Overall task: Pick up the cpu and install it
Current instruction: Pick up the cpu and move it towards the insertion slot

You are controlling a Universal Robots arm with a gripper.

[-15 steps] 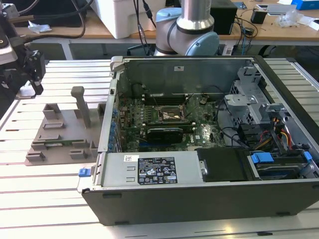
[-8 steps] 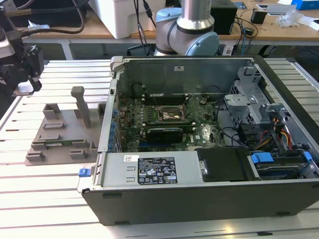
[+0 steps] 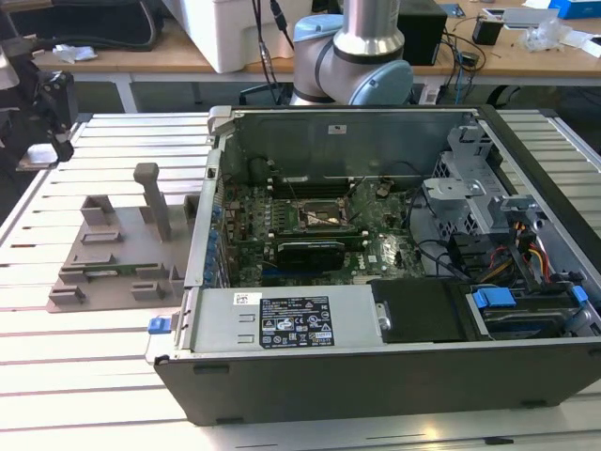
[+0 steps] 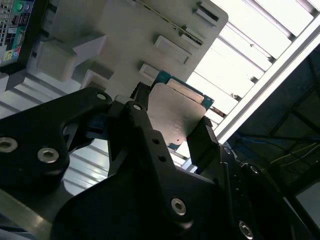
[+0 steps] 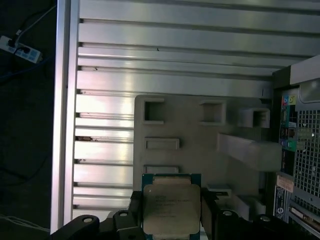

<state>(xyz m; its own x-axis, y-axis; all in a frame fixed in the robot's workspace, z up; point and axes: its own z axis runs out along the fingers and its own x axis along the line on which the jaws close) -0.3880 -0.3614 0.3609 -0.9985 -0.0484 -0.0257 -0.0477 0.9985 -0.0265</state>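
In both wrist views the claw [image 5: 172,202] is closed to the cpu's width, one finger [image 4: 141,102] on each of two opposite edges of the cpu [image 5: 171,210]. That edge grip likely spares the contacts beneath and keeps the chip level. The cpu is over the grey block [image 5: 200,145] on the table [image 5: 175,50], apart from the case [image 3: 394,376] and its socket [image 3: 324,218]

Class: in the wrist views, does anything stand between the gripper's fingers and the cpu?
Nothing visible does. In the first wrist view the fingers of the gripper appear to sit against two opposite edges of the cpu, with the grey block behind it.
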